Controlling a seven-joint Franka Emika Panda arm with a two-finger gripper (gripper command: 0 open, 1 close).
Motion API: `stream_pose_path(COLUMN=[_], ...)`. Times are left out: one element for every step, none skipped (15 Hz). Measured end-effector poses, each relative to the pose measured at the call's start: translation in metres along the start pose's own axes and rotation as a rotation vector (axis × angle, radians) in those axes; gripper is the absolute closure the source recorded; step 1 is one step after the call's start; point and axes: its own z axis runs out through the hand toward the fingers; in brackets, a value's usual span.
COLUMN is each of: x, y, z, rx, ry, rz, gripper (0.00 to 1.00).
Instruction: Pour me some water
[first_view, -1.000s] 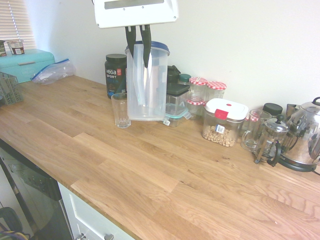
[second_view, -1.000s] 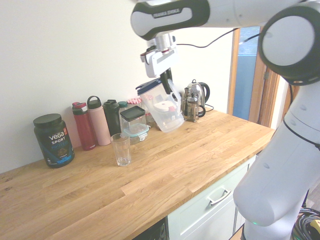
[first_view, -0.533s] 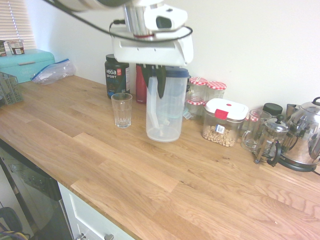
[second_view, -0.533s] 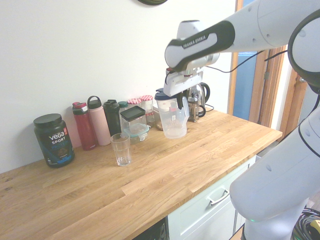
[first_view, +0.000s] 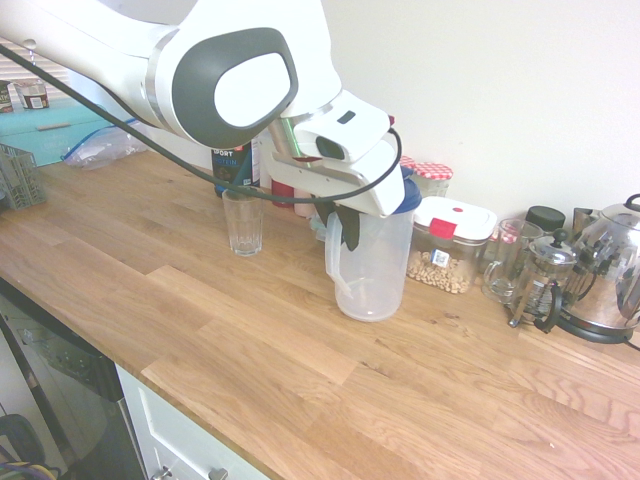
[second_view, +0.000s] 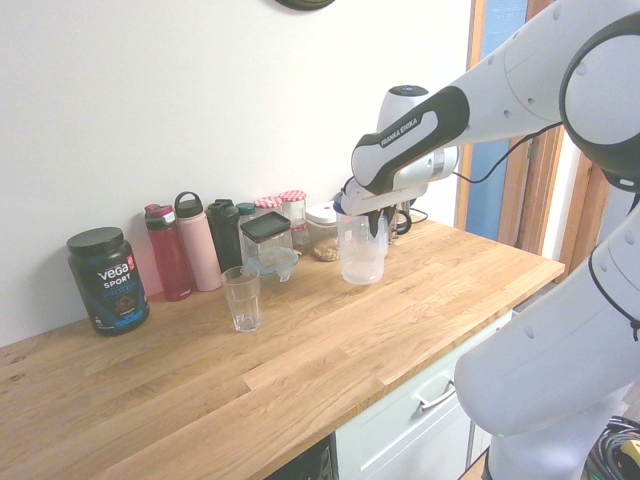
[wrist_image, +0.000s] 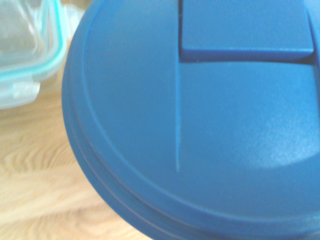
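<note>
A clear plastic pitcher (first_view: 372, 270) with a blue lid (wrist_image: 200, 125) stands upright, its base at or just above the wooden counter (first_view: 250, 350). My gripper (first_view: 346, 226) comes down from above and is shut on the pitcher's handle side, also seen in the second exterior view as the gripper (second_view: 372, 222) over the pitcher (second_view: 362, 255). The blue lid fills the wrist view. An empty-looking drinking glass (first_view: 242, 220) stands apart on the counter, on the pitcher's side away from the kettle; the second exterior view shows the glass (second_view: 241, 298) too.
Along the wall stand a black protein tub (second_view: 108, 280), several bottles (second_view: 198, 250), red-checked jars (first_view: 432, 175), a white-lidded nut container (first_view: 446, 245), a glass mug (first_view: 508, 262), a French press (first_view: 545, 285) and a kettle (first_view: 612, 270). A teal box (first_view: 50, 125) sits far left.
The pitcher was held high and tilted near the glass. It has since moved away from the glass toward the kettle, come down to the counter and turned upright.
</note>
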Motion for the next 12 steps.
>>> stream_pose_path(x=[-0.001,-0.001,-0.001,0.0,0.002,0.003,0.004,0.005,0.005,0.005,0.005,0.005], y=[0.001,0.001,0.001,0.001,0.002,0.002,0.002,0.003,0.003,0.004,0.004,0.004], z=[0.001,0.002,0.004,0.006,0.009,0.011,0.014,0.017,0.02,0.023,0.024,0.024], rx=[-0.003,-0.006,-0.008,-0.01,-0.009,-0.008,-0.008,-0.009,-0.009,-0.013,-0.014,-0.013], ry=[-0.008,-0.011,-0.014,-0.014,-0.01,-0.007,-0.005,-0.004,-0.004,-0.008,-0.009,-0.007], rz=[0.004,0.006,0.008,0.011,0.014,0.017,0.019,0.021,0.022,0.022,0.022,0.022], gripper=[1.0,1.0,1.0,1.0,1.0,1.0,1.0,0.0,0.0,0.0,0.0,0.0])
